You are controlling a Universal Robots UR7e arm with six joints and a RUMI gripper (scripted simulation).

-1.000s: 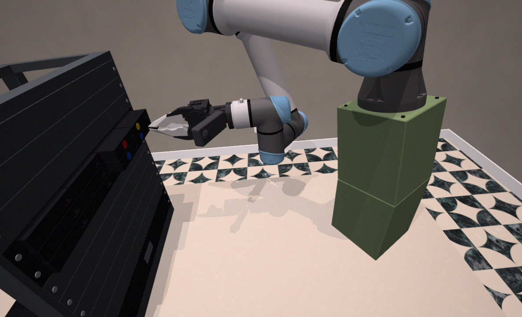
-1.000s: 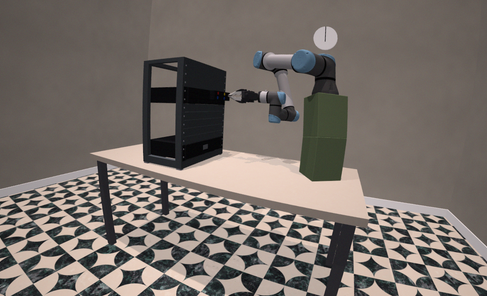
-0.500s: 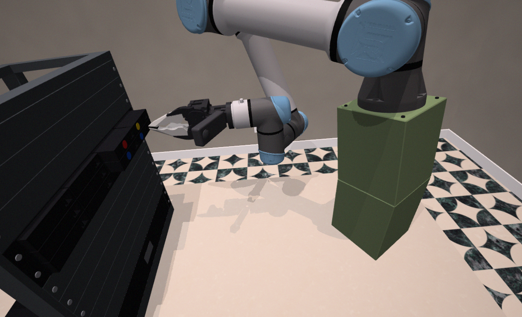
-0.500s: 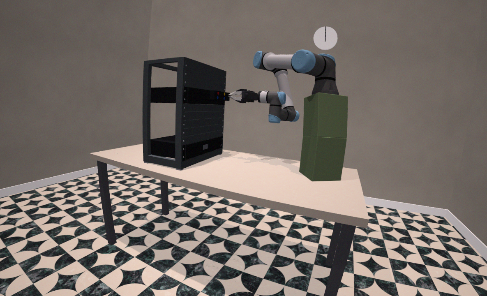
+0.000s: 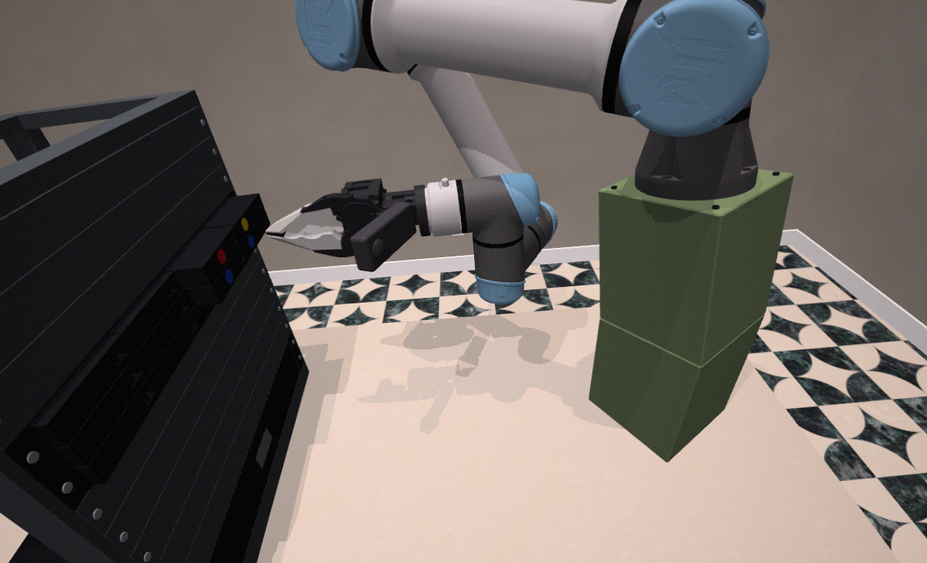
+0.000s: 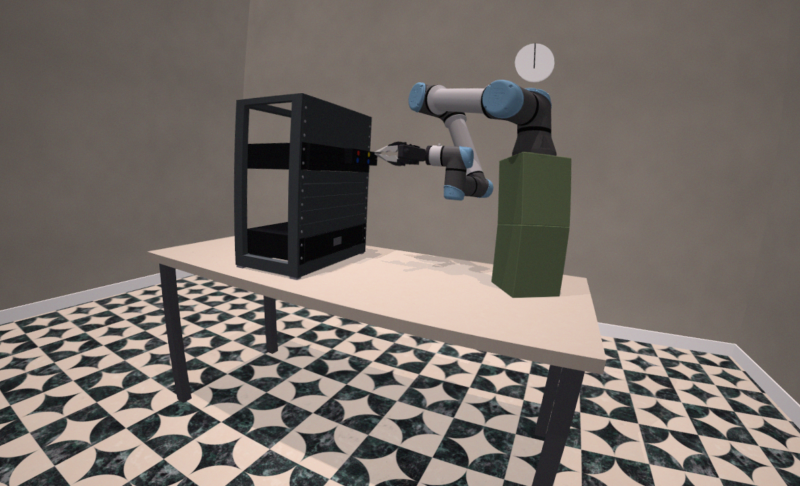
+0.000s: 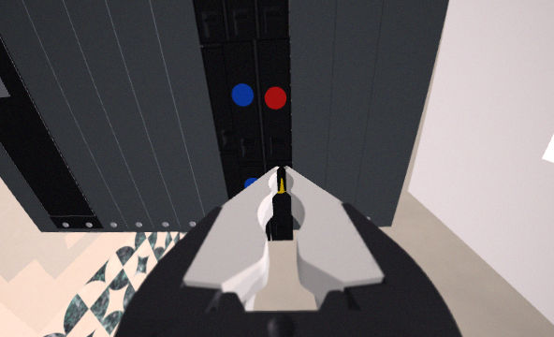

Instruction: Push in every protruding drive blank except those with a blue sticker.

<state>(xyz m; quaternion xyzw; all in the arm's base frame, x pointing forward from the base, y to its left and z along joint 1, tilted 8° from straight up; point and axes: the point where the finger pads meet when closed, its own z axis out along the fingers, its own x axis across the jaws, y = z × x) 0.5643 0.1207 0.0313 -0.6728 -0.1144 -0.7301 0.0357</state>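
Note:
A black rack stands on the table. Several drive blanks stick out of its front. The one nearest the rack's edge carries a yellow sticker, with a blue-sticker blank under it. Further in sit a red-sticker blank and another blue-sticker blank. My gripper is shut and empty, its tip right at the face of the yellow-sticker blank. In the wrist view the shut jaws cover most of the yellow sticker; the red and blue stickers show above.
The arm stands on a green pedestal at the table's right. The rack sits near the table's left back corner. A lower black unit fills the rack's bottom.

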